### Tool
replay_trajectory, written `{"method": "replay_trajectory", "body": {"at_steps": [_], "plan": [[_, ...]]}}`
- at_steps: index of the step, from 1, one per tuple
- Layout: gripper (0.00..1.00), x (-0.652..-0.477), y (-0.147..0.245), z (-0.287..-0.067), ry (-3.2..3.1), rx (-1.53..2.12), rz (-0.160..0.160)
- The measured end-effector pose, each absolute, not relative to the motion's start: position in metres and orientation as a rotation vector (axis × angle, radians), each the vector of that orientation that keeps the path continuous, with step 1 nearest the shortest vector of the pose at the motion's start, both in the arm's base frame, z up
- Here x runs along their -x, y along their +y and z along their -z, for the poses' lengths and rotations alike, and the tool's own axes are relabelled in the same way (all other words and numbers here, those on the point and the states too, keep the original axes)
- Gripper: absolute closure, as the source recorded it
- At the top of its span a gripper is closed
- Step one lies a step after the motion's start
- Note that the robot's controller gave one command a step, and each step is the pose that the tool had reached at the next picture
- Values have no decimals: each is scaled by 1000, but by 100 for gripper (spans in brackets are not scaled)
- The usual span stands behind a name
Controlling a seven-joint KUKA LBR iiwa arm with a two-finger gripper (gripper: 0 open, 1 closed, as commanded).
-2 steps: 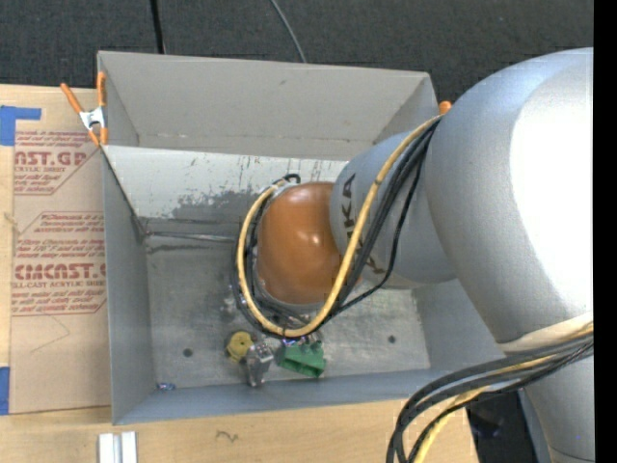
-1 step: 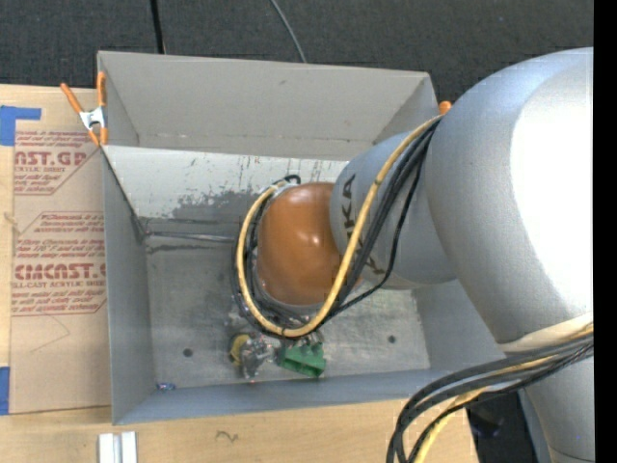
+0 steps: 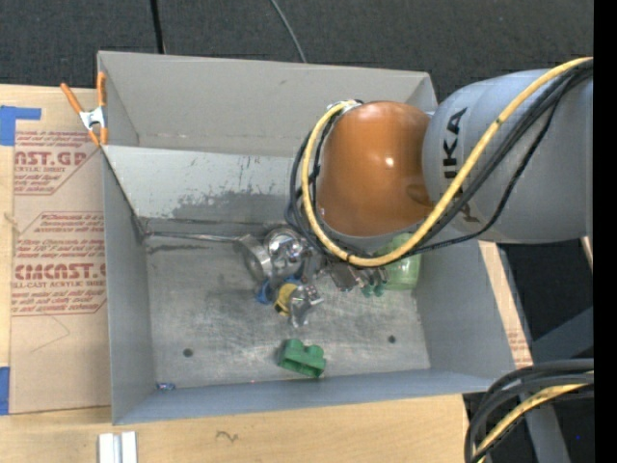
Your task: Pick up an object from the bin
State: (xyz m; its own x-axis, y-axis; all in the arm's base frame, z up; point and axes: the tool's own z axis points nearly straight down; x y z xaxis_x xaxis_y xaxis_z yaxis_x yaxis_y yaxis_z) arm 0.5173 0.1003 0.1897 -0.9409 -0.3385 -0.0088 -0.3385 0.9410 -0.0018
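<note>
Your gripper (image 3: 289,276) is down at the blue-and-yellow piece (image 3: 274,295) mid-bin, its opening impossible to tell; likely grasping, next close and lift.

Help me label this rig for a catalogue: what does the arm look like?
The arm is pale grey with rounded links and black KUKA lettering. A glossy orange dome cover sits at its wrist, and yellow and black cables loop around it.

Scuffed matt metal bin (image 3: 193,297)
</note>
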Motion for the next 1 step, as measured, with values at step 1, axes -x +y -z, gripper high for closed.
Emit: {"method": "replay_trajectory", "body": {"at_steps": [1], "plan": [[100, -480, 37, -273, 3004, 905, 2]]}}
